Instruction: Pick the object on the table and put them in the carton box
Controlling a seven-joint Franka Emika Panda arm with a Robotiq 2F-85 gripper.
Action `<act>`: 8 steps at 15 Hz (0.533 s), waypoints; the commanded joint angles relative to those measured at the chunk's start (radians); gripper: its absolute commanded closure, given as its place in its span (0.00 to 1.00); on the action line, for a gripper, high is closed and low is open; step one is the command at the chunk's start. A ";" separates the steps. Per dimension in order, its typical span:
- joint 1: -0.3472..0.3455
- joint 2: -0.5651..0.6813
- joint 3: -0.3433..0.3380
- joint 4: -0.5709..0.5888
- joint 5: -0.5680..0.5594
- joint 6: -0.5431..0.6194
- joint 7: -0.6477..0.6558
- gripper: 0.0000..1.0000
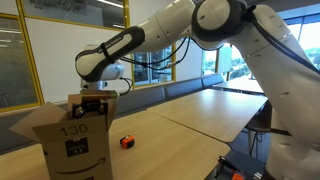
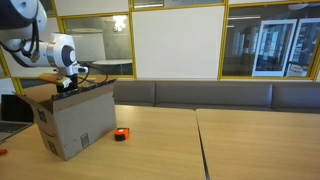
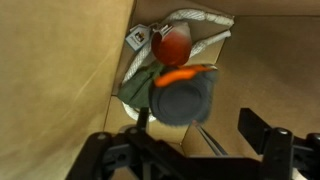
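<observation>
Gripper [image 3: 185, 140] over carton box [image 1: 75, 140], fingers spread wide, holding nothing. White rope [image 3: 200, 20], reddish item [image 3: 172, 43] and black item with orange tip [image 3: 185, 95] lie inside. Orange-and-black block [image 1: 127, 142] sits on the table [image 1: 200, 115] near the box. Risk: a finger snags a flap on retract and shifts the box

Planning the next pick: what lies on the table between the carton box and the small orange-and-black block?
Nothing; in both exterior views the tabletop between carton box and block is bare.

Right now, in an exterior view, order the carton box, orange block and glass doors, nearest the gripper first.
1. carton box, directly under the gripper.
2. orange block, on the table beside the box.
3. glass doors, far right background.
</observation>
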 commanded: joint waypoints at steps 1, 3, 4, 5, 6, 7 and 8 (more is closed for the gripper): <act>0.012 0.039 -0.031 0.061 0.069 -0.054 -0.040 0.00; 0.014 0.025 -0.047 0.061 0.069 -0.070 -0.034 0.00; 0.016 0.008 -0.057 0.057 0.061 -0.078 -0.028 0.00; 0.017 -0.013 -0.066 0.051 0.054 -0.081 -0.022 0.00; 0.017 -0.046 -0.077 0.034 0.044 -0.077 -0.014 0.00; 0.018 -0.081 -0.086 0.015 0.036 -0.069 -0.007 0.00; 0.017 -0.126 -0.095 -0.016 0.028 -0.058 -0.002 0.00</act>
